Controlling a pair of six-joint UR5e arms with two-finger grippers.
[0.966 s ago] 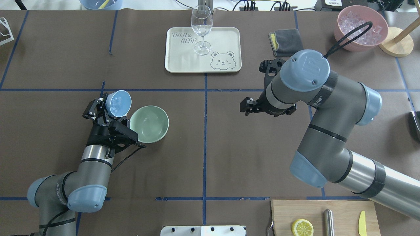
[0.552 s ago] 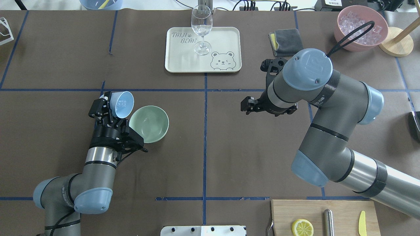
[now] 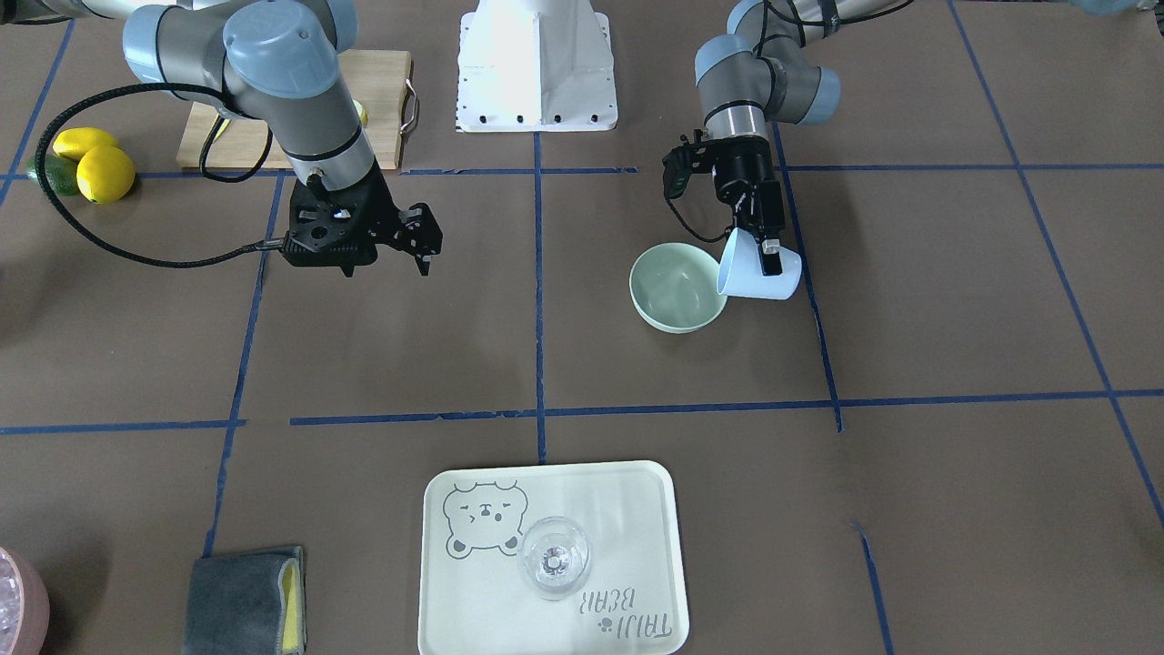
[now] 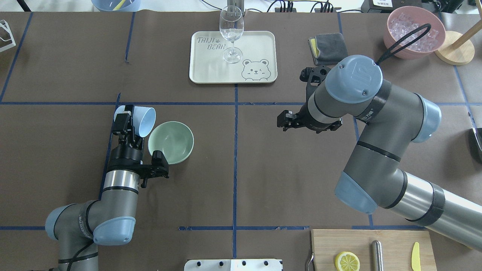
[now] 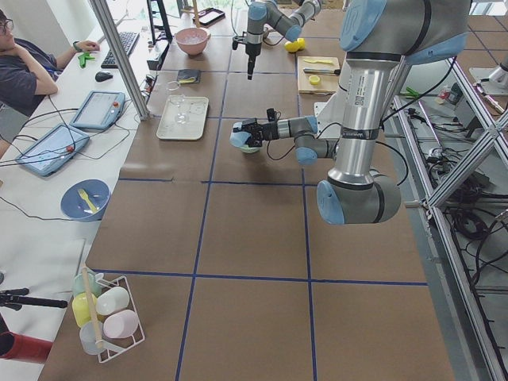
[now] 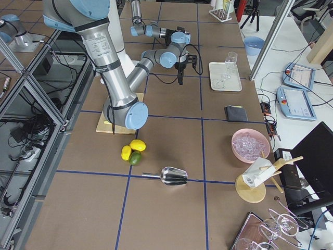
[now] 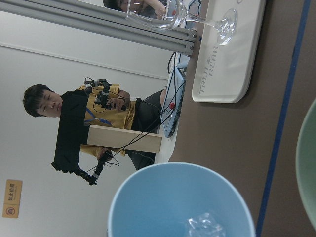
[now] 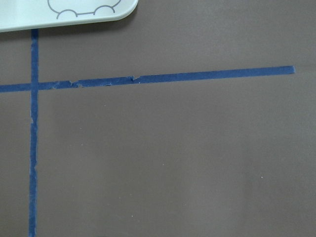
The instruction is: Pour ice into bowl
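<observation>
My left jaws grip the light blue cup (image 4: 146, 119), tipped almost level, its long axis running left to right and its mouth at the left rim of the mint bowl (image 4: 171, 142) on the worktop. The ice (image 7: 205, 226) lies inside the cup. The bowl looks empty. My left wrist is rolled over. The right jaws hang well off right; they are wide open and empty.

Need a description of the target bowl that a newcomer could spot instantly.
From the bear tray, come toward the robot's left side. The bowl sits beside the tilted blue cup held in the left fingers. It is mint green, unlike the pink bowl at the far right.
</observation>
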